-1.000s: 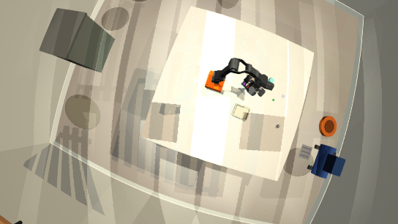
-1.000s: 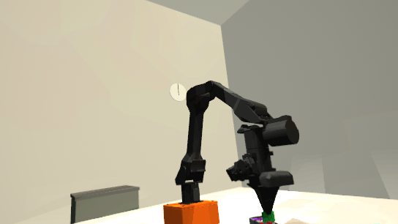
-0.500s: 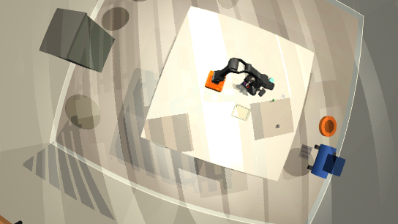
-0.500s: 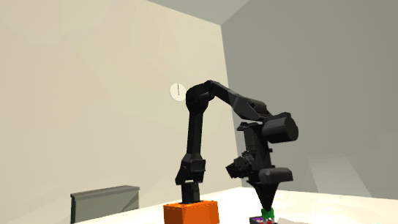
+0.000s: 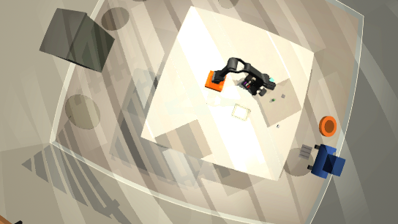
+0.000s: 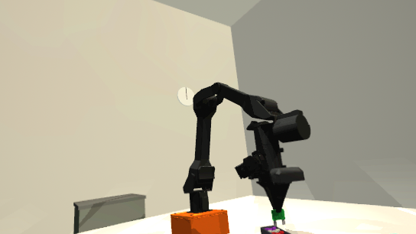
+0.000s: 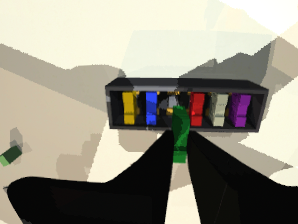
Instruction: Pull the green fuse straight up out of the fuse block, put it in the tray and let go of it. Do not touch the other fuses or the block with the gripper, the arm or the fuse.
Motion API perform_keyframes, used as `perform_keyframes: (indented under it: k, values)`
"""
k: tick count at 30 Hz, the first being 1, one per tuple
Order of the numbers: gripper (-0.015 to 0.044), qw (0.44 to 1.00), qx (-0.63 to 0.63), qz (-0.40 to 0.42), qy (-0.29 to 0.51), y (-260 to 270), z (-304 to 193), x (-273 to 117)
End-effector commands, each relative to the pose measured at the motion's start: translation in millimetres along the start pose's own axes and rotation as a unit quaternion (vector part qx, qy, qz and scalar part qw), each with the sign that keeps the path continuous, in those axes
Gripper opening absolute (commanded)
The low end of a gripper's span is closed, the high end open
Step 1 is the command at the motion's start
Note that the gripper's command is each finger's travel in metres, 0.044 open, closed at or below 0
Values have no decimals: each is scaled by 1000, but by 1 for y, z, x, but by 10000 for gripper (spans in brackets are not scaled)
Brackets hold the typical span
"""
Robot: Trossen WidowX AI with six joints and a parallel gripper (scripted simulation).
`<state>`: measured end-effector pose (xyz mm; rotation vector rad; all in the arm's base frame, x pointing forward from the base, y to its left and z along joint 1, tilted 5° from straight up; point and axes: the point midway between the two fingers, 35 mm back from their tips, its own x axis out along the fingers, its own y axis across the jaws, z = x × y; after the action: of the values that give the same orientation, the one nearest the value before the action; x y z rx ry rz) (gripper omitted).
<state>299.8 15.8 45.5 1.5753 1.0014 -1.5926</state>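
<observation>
We have the small green plastic fuse (image 6: 278, 215) (image 7: 180, 134) out of its slot and above the long black fuse block (image 6: 265, 230) (image 7: 187, 84), its two pale prongs pointing down. Our black two-fingered hand (image 6: 278, 209) (image 7: 178, 137) is closed nearly all the way, the fuse pinched between its fingertips. In the block, a slot shows bare between the blue fuse (image 7: 151, 107) and the red fuse (image 7: 197, 108); the yellow fuse (image 7: 129, 108), the off-white fuse (image 7: 218, 109) and the purple fuse (image 7: 240, 110) sit in theirs.

So the pull looks done to us; the carry, the lowering and the release are left. The prongs look only a little above the block, so we judge that more height should come before any sideways move. The pale square tray (image 5: 234, 116) lies apart from the block, with nothing of ours in it.

The broad cream table (image 5: 175, 124) is crossed by bright light and hard shadows, and the arm stands on an orange box-shaped base (image 5: 210, 86) (image 6: 219, 223). Around it we see a blue chair (image 5: 322, 161), an orange ring-shaped object (image 5: 321, 126) and, on the plain wall, a round white clock (image 6: 183, 97).
</observation>
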Motion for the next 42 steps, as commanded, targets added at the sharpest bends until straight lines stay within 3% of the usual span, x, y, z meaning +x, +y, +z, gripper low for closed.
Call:
perform_keyframes:
  k: [1, 14, 42]
  values:
    - [0, 1000, -2, 2, 3, 0, -1, -7]
    - [0, 1000, -2, 5, 1, 32, 41, -9]
    - [0, 1000, -1, 5, -5, 80, 194, -9]
